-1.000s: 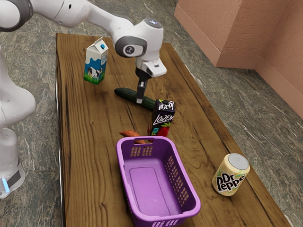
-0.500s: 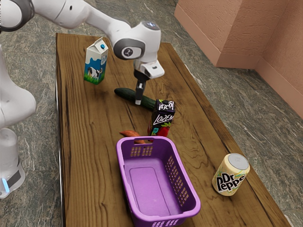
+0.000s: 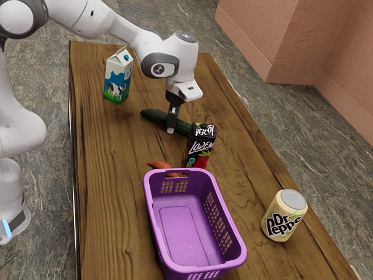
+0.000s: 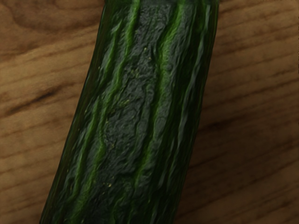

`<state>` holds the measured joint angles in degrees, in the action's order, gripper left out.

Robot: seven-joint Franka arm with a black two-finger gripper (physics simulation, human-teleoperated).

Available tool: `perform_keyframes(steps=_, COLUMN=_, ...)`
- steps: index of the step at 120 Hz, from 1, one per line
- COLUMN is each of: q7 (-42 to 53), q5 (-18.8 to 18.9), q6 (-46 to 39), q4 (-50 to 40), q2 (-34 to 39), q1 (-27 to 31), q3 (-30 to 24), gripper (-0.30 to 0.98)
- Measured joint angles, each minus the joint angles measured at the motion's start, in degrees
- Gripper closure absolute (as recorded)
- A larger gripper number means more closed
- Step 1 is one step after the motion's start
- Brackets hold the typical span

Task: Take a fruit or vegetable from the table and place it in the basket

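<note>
Cucumber (image 3: 154, 115) lies on the table (image 3: 105, 175), directly under the claw (image 3: 170, 130), near the middle of its length; the wrist view shows its ridged skin crossing beneath the hand. Its long axis runs out to both sides of the claw: 1 end points away toward the exterior view's left, the other toward the black carton (image 3: 201, 146), which stands just beside that end and near the claw. How far open the claw is, and whether it has hold of anything, I cannot tell.

The step in hand looks like the grasp. The squeeze should come across the cucumber's narrow width, with the claw centred over its 2 flanks; off-line, it could roll or slip. Going up before going sideways seems wise, since the end by the carton could knock it. The basket (image 3: 152, 207) lies beyond the carton from the claw.
</note>
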<state>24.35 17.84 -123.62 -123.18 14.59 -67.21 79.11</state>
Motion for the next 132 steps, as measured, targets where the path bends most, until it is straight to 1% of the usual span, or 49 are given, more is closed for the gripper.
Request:
perform_keyframes(steps=7, q7=0.04, q5=0.0, q6=-0.36, q4=-0.04, q2=0.0, q1=-0.22, q3=0.12, gripper=0.01)
perform_keyframes(steps=16, q7=0.08, q5=0.04, q6=-0.75, q4=-0.12, q2=0.0, q1=-0.37, q3=0.2, gripper=0.05)
perform_keyframes(steps=32, q7=0.13, q5=0.09, q6=-1.3, q4=-0.41, q2=0.0, q1=-0.46, q3=0.26, gripper=0.25)
perform_keyframes(steps=42, q7=0.15, q5=0.11, q6=-2.0, q4=-0.79, q2=0.0, q1=-0.5, q3=0.3, gripper=0.32)
perform_keyframes(steps=51, q7=0.12, q5=0.19, q6=-2.49, q4=-1.02, q2=0.0, q1=-0.53, q3=0.72, gripper=0.34)
perform_keyframes(steps=62, q7=0.08, q5=0.25, q6=-3.14, q4=-1.38, q2=0.0, q1=-1.58, q3=2.06, gripper=0.34)
perform_keyframes(steps=71, q7=0.08, q5=0.24, q6=-3.62, q4=-1.45, q2=0.08, q1=-3.59, q3=4.08, gripper=0.36)
perform_keyframes(steps=84, q7=0.02, q5=0.28, q6=-4.1, q4=-1.47, q2=0.29, q1=-4.3, q3=5.25, gripper=0.41)
perform_keyframes(steps=98, q7=-0.08, q5=0.28, q6=-4.38, q4=-1.35, q2=0.32, q1=-4.42, q3=5.5, gripper=0.46)
perform_keyframes(steps=118, q7=-0.19, q5=0.11, q6=-4.2, q4=0.55, q2=-0.12, q1=-4.61, q3=5.01, gripper=0.48)
perform_keyframes(steps=132, q7=-0.25, q5=0.05, q6=-2.44, q4=5.04, q2=-0.24, q1=-4.54, q3=3.97, gripper=0.48)
